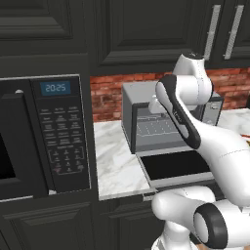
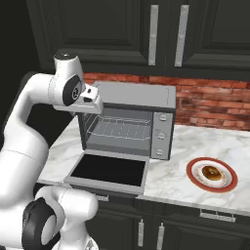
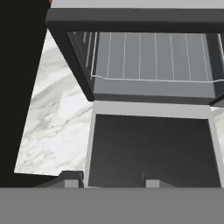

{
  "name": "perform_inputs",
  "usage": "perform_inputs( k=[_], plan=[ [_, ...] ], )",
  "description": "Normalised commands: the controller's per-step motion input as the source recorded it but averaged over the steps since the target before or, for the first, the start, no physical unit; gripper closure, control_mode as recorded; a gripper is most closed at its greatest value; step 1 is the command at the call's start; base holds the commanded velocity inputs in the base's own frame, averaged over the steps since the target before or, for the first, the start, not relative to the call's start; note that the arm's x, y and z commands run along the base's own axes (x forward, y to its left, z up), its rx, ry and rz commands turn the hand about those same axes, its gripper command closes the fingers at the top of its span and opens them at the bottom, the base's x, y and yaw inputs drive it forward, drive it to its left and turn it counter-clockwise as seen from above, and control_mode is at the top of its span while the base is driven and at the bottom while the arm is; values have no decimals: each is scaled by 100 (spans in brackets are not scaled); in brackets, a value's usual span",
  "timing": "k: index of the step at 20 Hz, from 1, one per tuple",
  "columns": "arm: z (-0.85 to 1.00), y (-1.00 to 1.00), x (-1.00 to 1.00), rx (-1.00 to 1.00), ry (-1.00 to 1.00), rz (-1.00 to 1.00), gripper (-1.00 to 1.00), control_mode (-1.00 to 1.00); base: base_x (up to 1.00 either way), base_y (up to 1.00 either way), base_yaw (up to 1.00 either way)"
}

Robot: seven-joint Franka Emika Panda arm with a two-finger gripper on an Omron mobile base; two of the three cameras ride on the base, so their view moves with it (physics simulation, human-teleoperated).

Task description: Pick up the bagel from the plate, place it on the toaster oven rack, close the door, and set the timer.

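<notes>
Fingertips (image 3: 70, 178) show low in the hand view, set wide apart with nothing between them. Gripper (image 3: 111, 181) hangs above the door (image 3: 151, 148), which lies dropped flat, dark glass facing up. Behind it the toaster oven (image 2: 128, 119) stands open, with the toaster oven rack (image 3: 153, 57) bare inside the cavity. Bagel (image 2: 211, 172) sits centred on the plate (image 2: 229, 183), on the marble counter (image 2: 178, 171) right of the oven, well apart from the hand. Microwave (image 1: 44, 136) stands left of the oven.
</notes>
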Motion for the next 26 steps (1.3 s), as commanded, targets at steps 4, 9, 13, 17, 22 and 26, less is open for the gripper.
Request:
perform_inputs(
  k=[4, 9, 13, 17, 22, 26],
  plan=[
    [0, -21, 0, 1, -1, 0, -100, -100, 0, 0, 0],
    [0, -54, 0, 7, 0, 0, -100, -100, 0, 0, 0],
    [0, -55, 0, 8, 0, 0, -100, -100, 0, 0, 0],
    [-2, -49, 0, 6, 0, 0, -100, -100, 0, 0, 0],
    [-21, -44, 0, 6, 0, 0, -100, -100, 0, 0, 0],
    [-32, -37, 0, 6, 0, 0, -100, -100, 0, 0, 0]
  ],
)
